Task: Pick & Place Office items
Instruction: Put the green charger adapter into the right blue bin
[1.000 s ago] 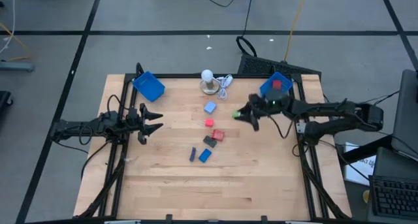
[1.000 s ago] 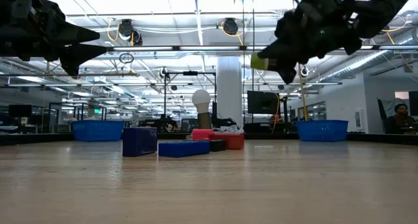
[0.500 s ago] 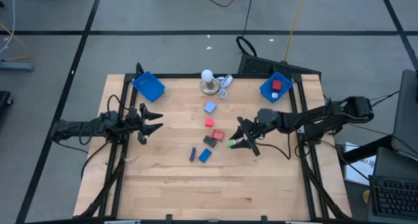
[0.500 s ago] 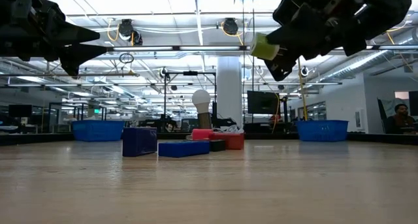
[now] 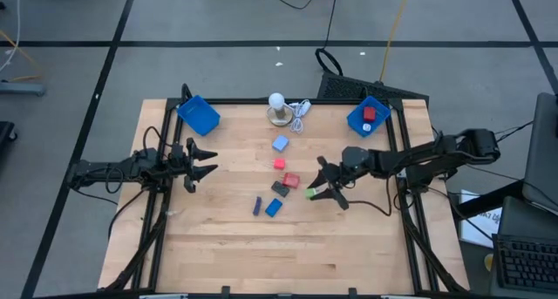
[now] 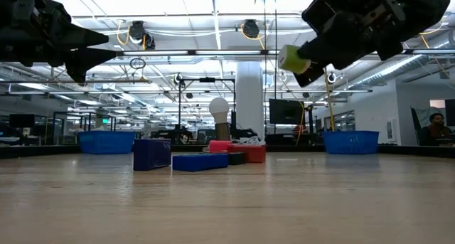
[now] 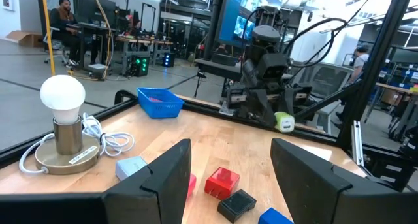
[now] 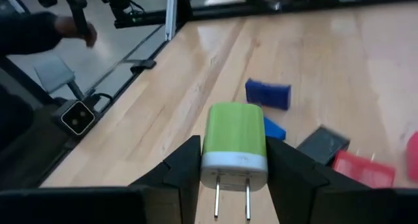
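- Right hand (image 5: 319, 187), closed on a green plug-in charger (image 5: 310, 193), has travelled from beside the blue tray at the surface's far right corner (image 5: 359, 119) to mid-surface, just right of the cluster of loose items. Over the last half second it shifted only slightly; the charger is clear of the wood, carried in the air.
- Judgement: the charger was not dropped in the right tray, which already holds a red block (image 5: 369, 113). The move toward the middle suggests a different destination, possibly the blue tray at the far left corner (image 5: 199, 115), or a set-down among the other items. Placement not yet done.
- Left hand (image 5: 202, 160) unchanged near the left edge, hanging above the surface with fingers parted, holding nothing.
- Items unmoved on the surface: light blue block (image 5: 280, 144), red block (image 5: 278, 164), second red piece (image 5: 290, 180), dark grey block (image 5: 281, 189), blue block (image 5: 274, 207), purple block (image 5: 257, 207).
- Right wrist view only: the charger (image 8: 235, 144) sits squarely between the fingers, white face and two metal prongs pointing back toward the camera; the overhead view gives only a green speck.
- Low view only: charger (image 6: 291, 58) rides high above the surface, well over the blocks.
- Left wrist view only: lamp with white ball (image 7: 63, 113) and its cord, with the right arm holding the charger (image 7: 284, 123) beyond the blocks.
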Available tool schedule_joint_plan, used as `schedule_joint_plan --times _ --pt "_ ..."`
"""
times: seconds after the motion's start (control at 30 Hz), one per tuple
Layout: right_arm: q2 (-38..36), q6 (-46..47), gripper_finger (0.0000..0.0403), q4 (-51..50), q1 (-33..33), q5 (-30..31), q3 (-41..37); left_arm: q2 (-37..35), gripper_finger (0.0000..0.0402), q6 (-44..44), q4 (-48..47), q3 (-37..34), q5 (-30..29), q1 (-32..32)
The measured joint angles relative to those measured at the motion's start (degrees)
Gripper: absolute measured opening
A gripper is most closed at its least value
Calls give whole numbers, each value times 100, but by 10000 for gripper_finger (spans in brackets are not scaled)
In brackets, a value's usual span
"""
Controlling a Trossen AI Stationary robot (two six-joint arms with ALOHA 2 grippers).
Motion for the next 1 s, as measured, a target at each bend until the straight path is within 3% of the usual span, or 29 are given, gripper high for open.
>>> schedule_joint_plan --times 0.23,0.53,0.7,1.0 --pt "-77 -347 129 1 -27 421 0 0 214 0 2 0 0 -1" --pt "-77 -470 129 -212 -30 491 0 -1 214 22 184 1 -13 1" --pt "-77 -674 129 -261 -31 1072 0 -1 214 537 168 1 -61 1" --pt "-136 -1162 129 -9 -235 2367 0 1 214 495 168 1 -61 1"
